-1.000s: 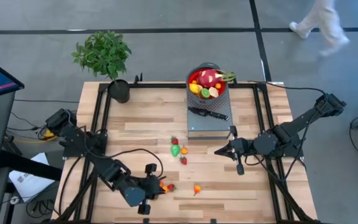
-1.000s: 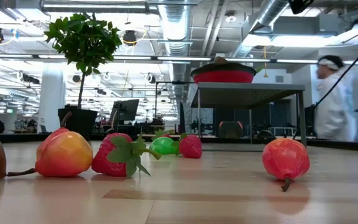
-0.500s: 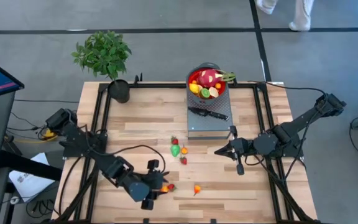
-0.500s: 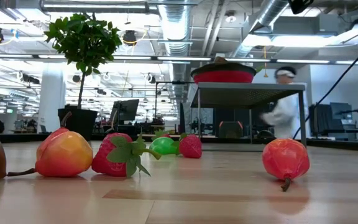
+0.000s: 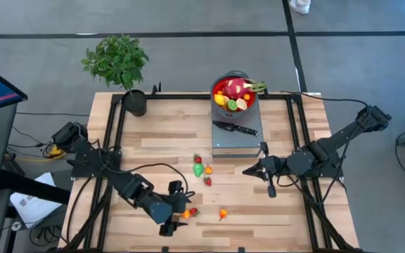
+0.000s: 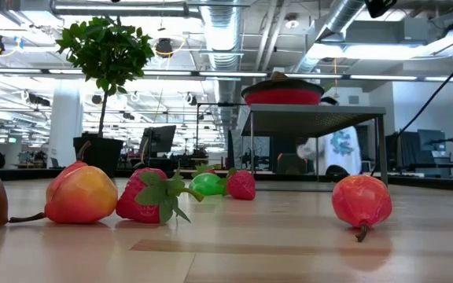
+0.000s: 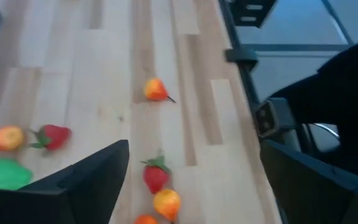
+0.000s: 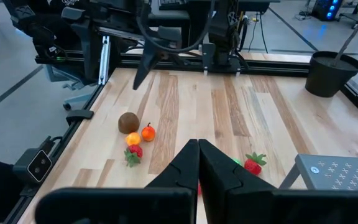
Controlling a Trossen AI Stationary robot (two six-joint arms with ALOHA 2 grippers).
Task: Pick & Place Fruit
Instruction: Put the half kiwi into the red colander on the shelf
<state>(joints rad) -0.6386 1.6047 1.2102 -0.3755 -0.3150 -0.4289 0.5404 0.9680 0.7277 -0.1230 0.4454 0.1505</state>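
Small toy fruits lie on the wooden table: a strawberry (image 5: 197, 159), a green fruit (image 5: 200, 169), a red-orange fruit (image 5: 223, 214), and a strawberry and an orange one (image 5: 189, 210) close together. The brown fruit (image 8: 128, 122) rests beside them. My left gripper (image 5: 180, 208) is wide open, held above this cluster (image 7: 156, 176) and touching nothing. My right gripper (image 5: 247, 171) is shut and empty near the table's middle. More fruit, with the pink dragon fruit (image 5: 235, 87), lies in the red bowl (image 5: 217, 88).
The bowl stands at the far end of a grey raised platform (image 5: 234, 144), beside a black-handled knife (image 5: 236, 128). A potted plant (image 5: 133, 102) stands at the far left corner. A person (image 6: 330, 151) moves in the room behind the table.
My left gripper has opened wide, staying over the cluster of small fruits. The fruits have stayed in place. The person behind the table has walked across the room.
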